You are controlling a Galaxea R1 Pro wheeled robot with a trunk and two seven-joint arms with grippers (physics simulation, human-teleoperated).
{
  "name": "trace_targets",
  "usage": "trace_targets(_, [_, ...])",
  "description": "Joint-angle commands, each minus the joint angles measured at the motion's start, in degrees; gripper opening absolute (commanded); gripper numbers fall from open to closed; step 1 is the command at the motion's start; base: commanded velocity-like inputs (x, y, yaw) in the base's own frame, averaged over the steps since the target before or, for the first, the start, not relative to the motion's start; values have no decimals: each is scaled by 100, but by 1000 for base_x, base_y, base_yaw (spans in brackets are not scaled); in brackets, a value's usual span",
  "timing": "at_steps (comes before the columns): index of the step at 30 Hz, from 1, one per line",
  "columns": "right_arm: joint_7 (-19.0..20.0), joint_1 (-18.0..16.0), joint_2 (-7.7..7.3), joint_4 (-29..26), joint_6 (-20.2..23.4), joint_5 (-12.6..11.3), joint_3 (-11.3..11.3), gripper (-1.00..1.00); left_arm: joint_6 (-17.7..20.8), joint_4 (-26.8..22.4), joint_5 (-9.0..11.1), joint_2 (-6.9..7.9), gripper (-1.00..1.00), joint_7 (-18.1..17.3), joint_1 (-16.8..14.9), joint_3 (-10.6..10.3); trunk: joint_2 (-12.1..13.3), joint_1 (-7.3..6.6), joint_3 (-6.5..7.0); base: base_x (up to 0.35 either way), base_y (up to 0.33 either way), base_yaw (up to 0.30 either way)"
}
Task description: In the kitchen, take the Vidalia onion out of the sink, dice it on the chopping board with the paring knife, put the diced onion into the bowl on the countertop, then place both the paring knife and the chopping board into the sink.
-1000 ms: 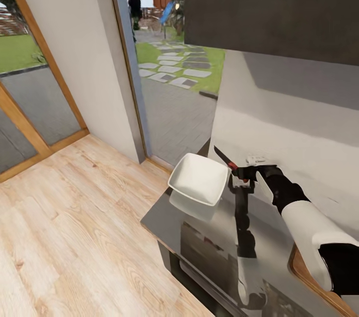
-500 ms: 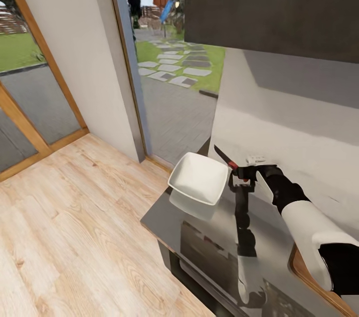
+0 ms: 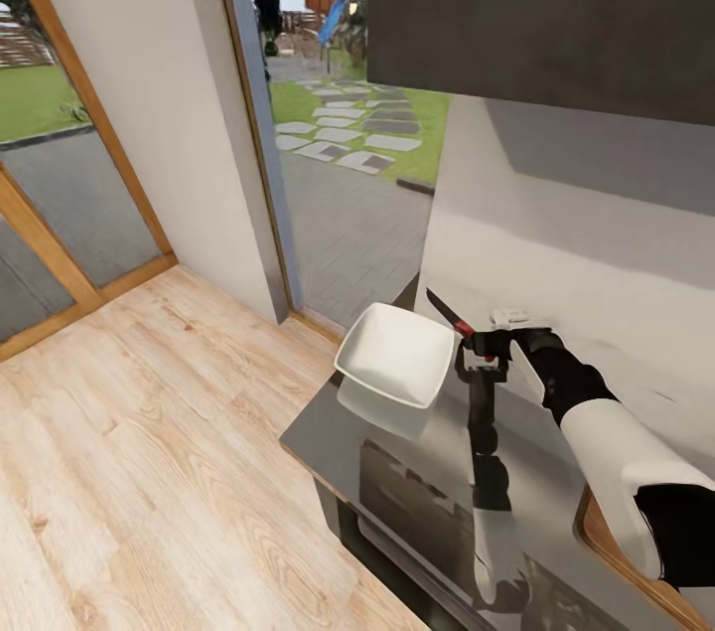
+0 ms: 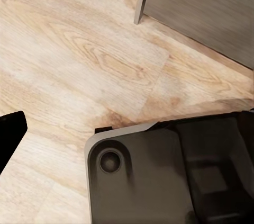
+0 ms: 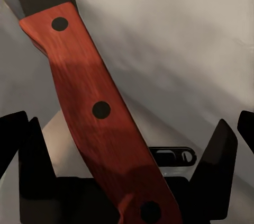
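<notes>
Paring knife (image 3: 452, 316) lies with its red handle between the right tool's open fingers, blade pointing away, flat on the worktop (image 3: 417, 452) just beside the white bowl (image 3: 394, 355).

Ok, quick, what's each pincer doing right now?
Right pincer: open around the paring knife's handle, blade flat on the worktop beside the bowl.
Left pincer: hanging over the floor beside the base, empty.
</notes>
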Motion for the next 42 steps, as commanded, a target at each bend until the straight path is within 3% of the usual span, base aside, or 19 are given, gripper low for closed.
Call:
trace_targets(1, [-16,0,-9,13,35,10,42,100,-8,-8,60,8,100,7,0,-32,-7,5,-11,0,0,0])
trace_targets(10, [-33,0,-9,14,40,11,42,100,-8,-8,60,8,100,5,0,-32,-7,5,-11,0,0,0])
trace_targets(11, [-40,0,-9,14,42,11,42,-100,-8,-8,60,8,100,6,0,-32,-7,5,-11,0,0,0])
trace_targets(31, [-51,0,-9,7,39,15,42,-100,-8,-8,60,8,100,7,0,-32,-7,5,-10,0,0,0])
trace_targets(42, [-51,0,-8,10,36,10,42,-100,-8,-8,60,8,100,6,0,-32,-7,5,70,0,0,0])
